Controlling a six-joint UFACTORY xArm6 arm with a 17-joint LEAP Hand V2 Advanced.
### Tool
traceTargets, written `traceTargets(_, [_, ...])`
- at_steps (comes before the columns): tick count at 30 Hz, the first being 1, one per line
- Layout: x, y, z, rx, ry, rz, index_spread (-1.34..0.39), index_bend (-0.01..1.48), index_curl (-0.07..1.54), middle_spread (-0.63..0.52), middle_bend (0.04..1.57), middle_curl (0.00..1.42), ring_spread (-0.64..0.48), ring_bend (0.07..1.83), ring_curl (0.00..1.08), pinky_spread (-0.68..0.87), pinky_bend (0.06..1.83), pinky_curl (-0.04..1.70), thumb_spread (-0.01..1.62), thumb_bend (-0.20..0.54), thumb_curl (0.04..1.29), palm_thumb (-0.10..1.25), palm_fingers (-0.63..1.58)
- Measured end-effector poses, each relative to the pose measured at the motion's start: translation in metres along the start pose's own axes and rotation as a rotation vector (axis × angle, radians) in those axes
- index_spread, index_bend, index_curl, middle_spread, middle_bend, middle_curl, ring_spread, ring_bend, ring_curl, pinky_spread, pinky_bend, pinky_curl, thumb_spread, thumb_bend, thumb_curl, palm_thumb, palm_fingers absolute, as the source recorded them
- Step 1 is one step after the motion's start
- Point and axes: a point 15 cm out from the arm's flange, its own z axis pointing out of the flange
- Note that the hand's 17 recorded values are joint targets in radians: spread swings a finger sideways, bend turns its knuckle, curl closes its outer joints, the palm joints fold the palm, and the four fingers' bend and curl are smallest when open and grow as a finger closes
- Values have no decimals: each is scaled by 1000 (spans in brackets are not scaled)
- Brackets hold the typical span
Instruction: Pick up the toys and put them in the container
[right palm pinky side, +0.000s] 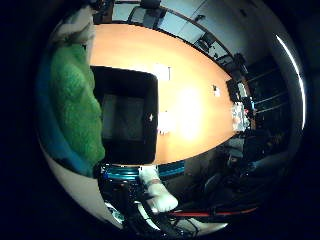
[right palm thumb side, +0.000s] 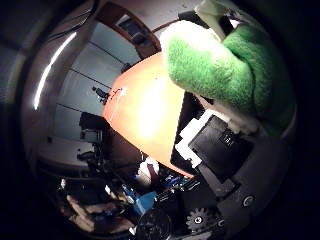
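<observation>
A green plush toy (right palm pinky side: 75, 100) lies close against my palm and fills one side of the little finger side view, with a light blue part under it. In the thumb side view the same toy (right palm thumb side: 225, 65) fills a large part of the picture. My hand (right palm thumb side: 215, 140) is curled on it, with white and black finger parts reaching in below the toy. A black open container (right palm pinky side: 152, 110) stands on the orange table (right palm pinky side: 190, 90), far below and beside the toy. More of my hand (right palm pinky side: 155, 195) shows past the container's edge.
The long orange table (right palm thumb side: 150, 100) runs away from the container. A small white item (right palm pinky side: 215, 90) lies on it, and several things (right palm pinky side: 240, 115) stand at its far end. Dark chairs (right palm pinky side: 150, 12) line its far side.
</observation>
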Motion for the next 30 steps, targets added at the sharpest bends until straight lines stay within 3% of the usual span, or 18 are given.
traceTargets(5, [-2, -5, -1, 22, -7, -8, -376, 874, 1097, -267, 1141, 1076, -282, 1353, 893, -222, 1230, 1079, 1138, -36, 553, 889, 863])
traceTargets(7, [0, -1, 4, 1, 0, -13, -385, 574, 997, -259, 1016, 970, -275, 1284, 796, -329, 1107, 962, 1173, -40, 453, 750, 680])
traceTargets(9, [1, -1, 7, -6, 4, -16, -400, 403, 914, -253, 901, 901, -276, 1241, 744, -333, 1012, 914, 1184, -33, 403, 694, 459])
traceTargets(10, [1, -1, 7, -6, 3, -19, -415, 382, 872, -245, 862, 869, -269, 1163, 715, -262, 912, 903, 1184, -33, 380, 664, 292])
traceTargets(14, [1, -1, 10, -7, 3, -38, -449, 315, 700, -174, 653, 717, -155, 910, 573, 108, 736, 804, 1176, -28, 323, 601, 68])
traceTargets(16, [3, -1, 10, -10, 4, -41, -448, 277, 611, -125, 556, 630, -39, 798, 499, 306, 678, 727, 1167, -25, 301, 570, 71])
traceTargets(18, [6, -1, 10, -12, 7, -42, -447, 253, 556, -92, 480, 568, 38, 720, 451, 407, 656, 677, 1159, -25, 290, 554, 81])
traceTargets(22, [14, -1, 10, -17, 15, -38, -444, 206, 472, -34, 358, 467, 150, 582, 363, 514, 601, 590, 1141, -21, 273, 535, 118])
traceTargets(30, [38, -2, 6, -13, 36, -23, -435, 174, 377, 2, 248, 379, 197, 462, 277, 554, 504, 469, 1133, -21, 263, 514, 182])
